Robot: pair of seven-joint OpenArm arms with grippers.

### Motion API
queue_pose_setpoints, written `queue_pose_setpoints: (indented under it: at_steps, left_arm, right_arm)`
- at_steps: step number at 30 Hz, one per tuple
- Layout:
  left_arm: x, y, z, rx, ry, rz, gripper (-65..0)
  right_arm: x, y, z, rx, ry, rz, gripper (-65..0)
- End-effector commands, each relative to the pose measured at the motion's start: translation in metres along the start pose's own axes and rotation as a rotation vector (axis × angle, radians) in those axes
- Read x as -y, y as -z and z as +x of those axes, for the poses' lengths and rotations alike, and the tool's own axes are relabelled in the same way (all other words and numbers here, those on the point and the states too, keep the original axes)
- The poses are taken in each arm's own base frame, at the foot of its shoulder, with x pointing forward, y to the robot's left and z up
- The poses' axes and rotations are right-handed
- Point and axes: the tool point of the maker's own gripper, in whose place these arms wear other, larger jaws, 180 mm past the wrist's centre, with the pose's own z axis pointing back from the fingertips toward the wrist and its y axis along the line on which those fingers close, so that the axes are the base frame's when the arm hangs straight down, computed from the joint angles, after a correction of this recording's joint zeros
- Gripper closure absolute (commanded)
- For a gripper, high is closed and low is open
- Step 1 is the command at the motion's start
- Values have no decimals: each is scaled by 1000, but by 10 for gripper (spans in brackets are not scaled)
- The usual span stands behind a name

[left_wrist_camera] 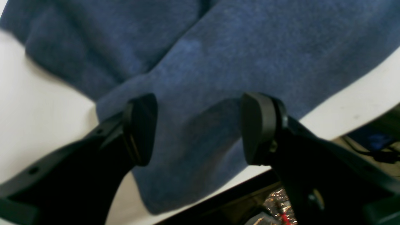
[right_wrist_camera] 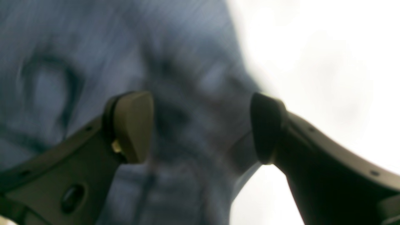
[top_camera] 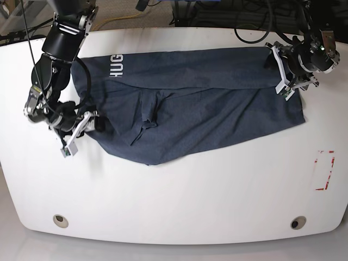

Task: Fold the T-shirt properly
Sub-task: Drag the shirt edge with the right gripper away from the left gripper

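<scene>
T-shirt: Your dark blue T-shirt [top_camera: 196,109] lies spread across the white worktop [top_camera: 179,201], partly folded, with its upper edge turned down over the body and wrinkles near the middle.
Lettering: White block letters [top_camera: 116,66] show near the shirt's upper corner on the base view's left.
Left tool: Your left tool [left_wrist_camera: 198,129] sits at the shirt's end on the base view's right, by the folded edge. In its wrist view the jaws stand apart with blue cloth showing between the two pads [left_wrist_camera: 142,128]; neither pad is pressed onto the fabric, and nothing is held.
Right tool: Your right tool [right_wrist_camera: 201,128] is at the opposite end, at the shirt's lower corner on the base view's left. Its jaws are spread wide; the wrist view is blurred, but cloth fills the gap behind the pads and no grip shows.
Worktop edge: Behind the left tool the shirt reaches close to the worktop's rim.
Marking: A red dashed rectangle [top_camera: 324,170] is on the worktop, well apart from the shirt.
</scene>
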Motion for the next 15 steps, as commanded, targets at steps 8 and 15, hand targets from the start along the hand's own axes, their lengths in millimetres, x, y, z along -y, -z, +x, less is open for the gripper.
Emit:
queue_pose_setpoints:
  at_steps: [8,15]
  left_arm:
    - [-13,14,-12,-87,106,88,-379]
    - [-19,24,-6,-96,152,86,-379]
  right_arm:
    - [33,27,61,137,120,75,-465]
    - [22,66,63,141,153,126,-465]
